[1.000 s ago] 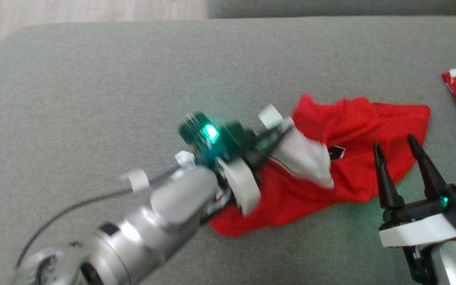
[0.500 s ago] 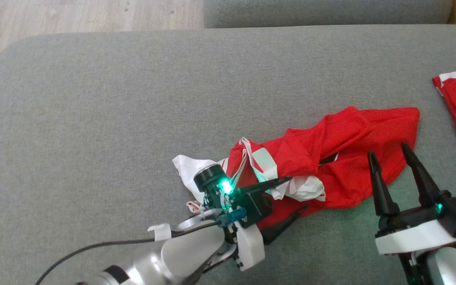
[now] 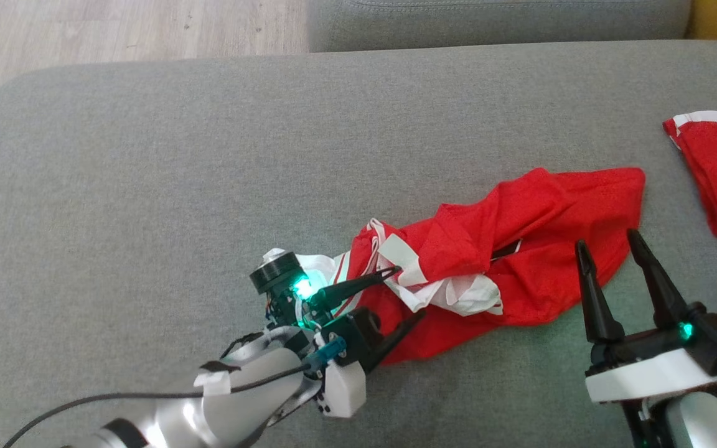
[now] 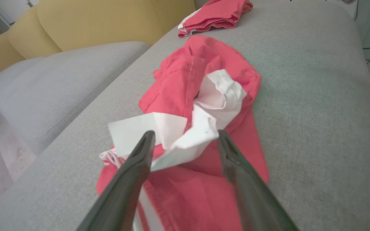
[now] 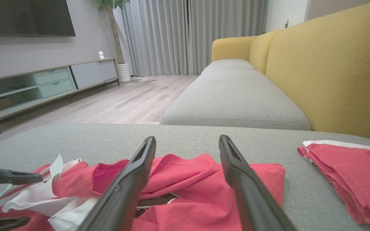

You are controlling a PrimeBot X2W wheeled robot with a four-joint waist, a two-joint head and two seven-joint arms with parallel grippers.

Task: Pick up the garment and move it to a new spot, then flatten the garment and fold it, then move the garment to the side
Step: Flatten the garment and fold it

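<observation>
Dropped from the left tool (image 3: pixel 408 291) — now spread wide — the garment (image 3: pixel 539 211) lies crumpled; right tool (image 3: pixel 606 239), also wide, hovers beside it. Flattening next.

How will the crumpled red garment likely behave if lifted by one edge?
The garment is probably floppy: it lies in soft folds, so it should hang and drape. It looks thin, so likely light. Pushed across the woven grey cushion, it may bunch rather than slide.

The folded red cloth (image 3: pixel 716 180) runs off the head view's right edge, the garment (image 4: pixel 178 83) off the left wrist view's bottom.
</observation>
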